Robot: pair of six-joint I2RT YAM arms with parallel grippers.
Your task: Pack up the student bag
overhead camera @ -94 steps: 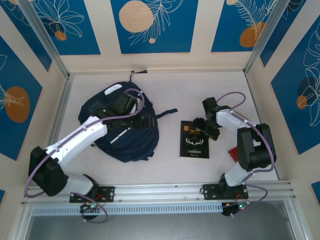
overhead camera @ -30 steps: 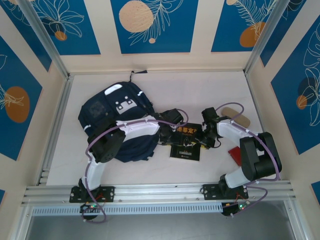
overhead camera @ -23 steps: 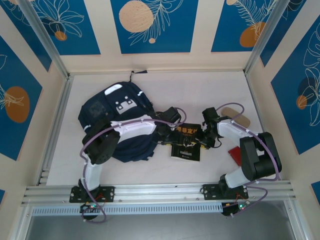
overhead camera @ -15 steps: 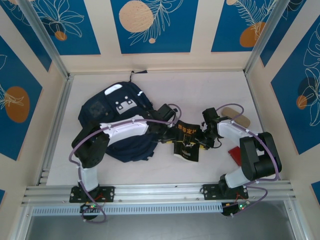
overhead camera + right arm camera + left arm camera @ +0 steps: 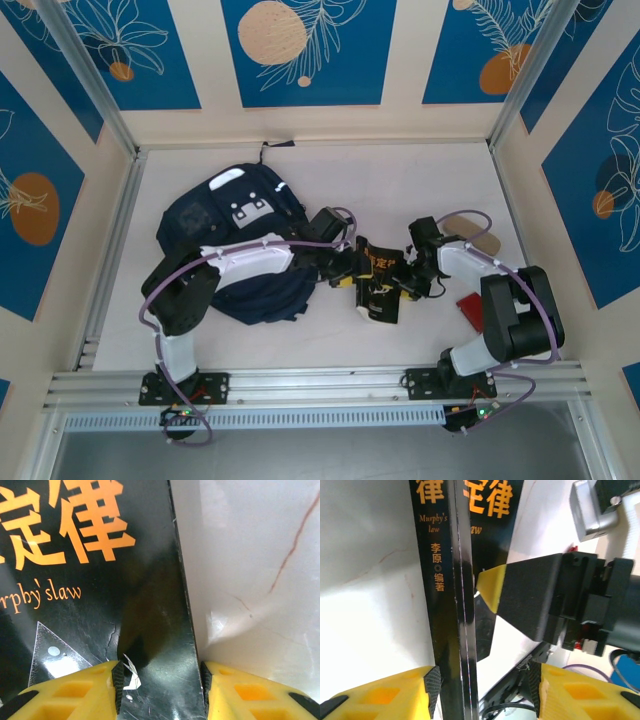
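Black and glossy, the book now stands tipped on its edge at the table's middle, where seconds ago it lay flat. That looks like it is being readied for carrying over. The right gripper pinches its cover edge. The left gripper straddles the spine, jaws spread, one pad touching. Orange lettering reads "Murphy's law", 李原 编著 and 定律. Farther off, toward the far-left corner, lies the student bag, the book not yet in it.
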